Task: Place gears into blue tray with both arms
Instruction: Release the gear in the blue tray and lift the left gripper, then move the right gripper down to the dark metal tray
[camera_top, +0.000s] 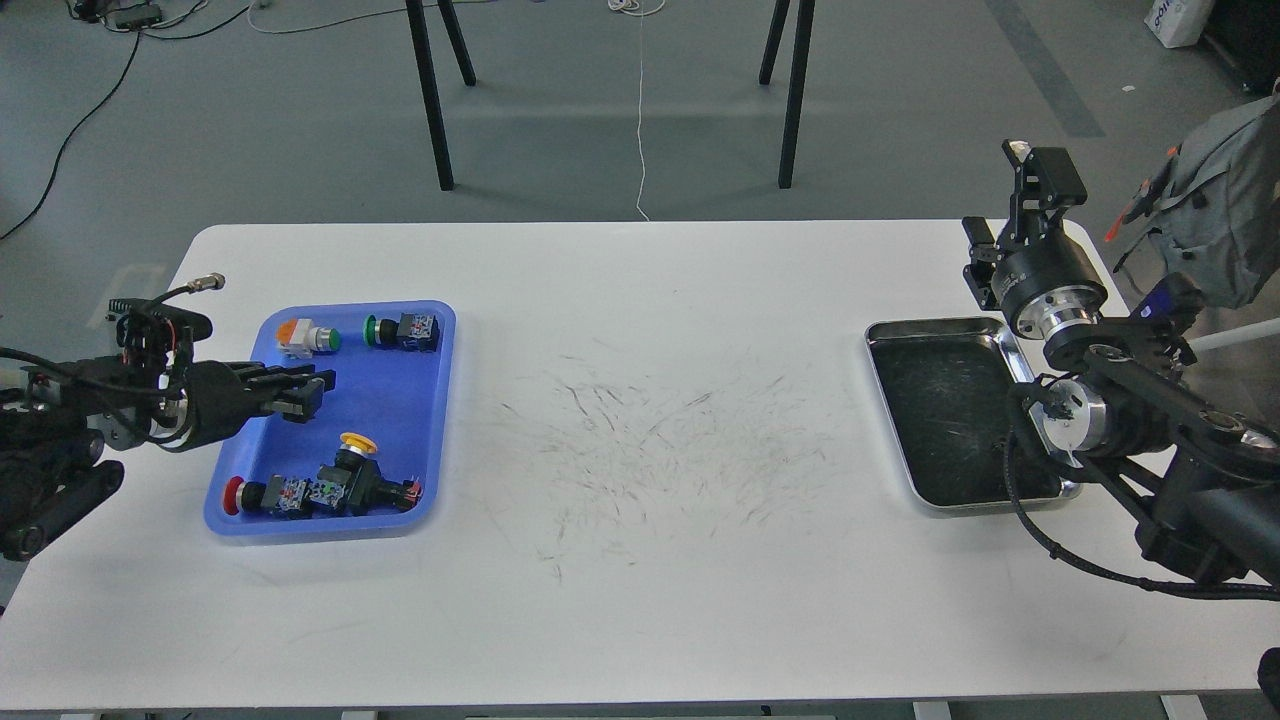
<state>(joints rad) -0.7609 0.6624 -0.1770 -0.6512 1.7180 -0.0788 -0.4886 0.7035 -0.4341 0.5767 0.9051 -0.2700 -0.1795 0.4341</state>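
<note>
The blue tray (400, 395) lies at the table's left and holds several push-button switches with coloured caps. No gears show anywhere in this view. My left gripper (305, 393) reaches in slanting down over the tray's left rim, below the orange-capped switch (300, 336) and apart from it. It is open and holds nothing. My right gripper (1036, 168) points upward past the table's far right corner, above and behind the silver tray. It is dark, and I cannot make out the gap between its fingers.
A silver metal tray (940, 328) with a dark scratched inside lies at the right, partly under my right arm (1075, 415). The white table (640, 600) is scuffed in the middle. Black stand legs (430, 100) rise behind the far edge.
</note>
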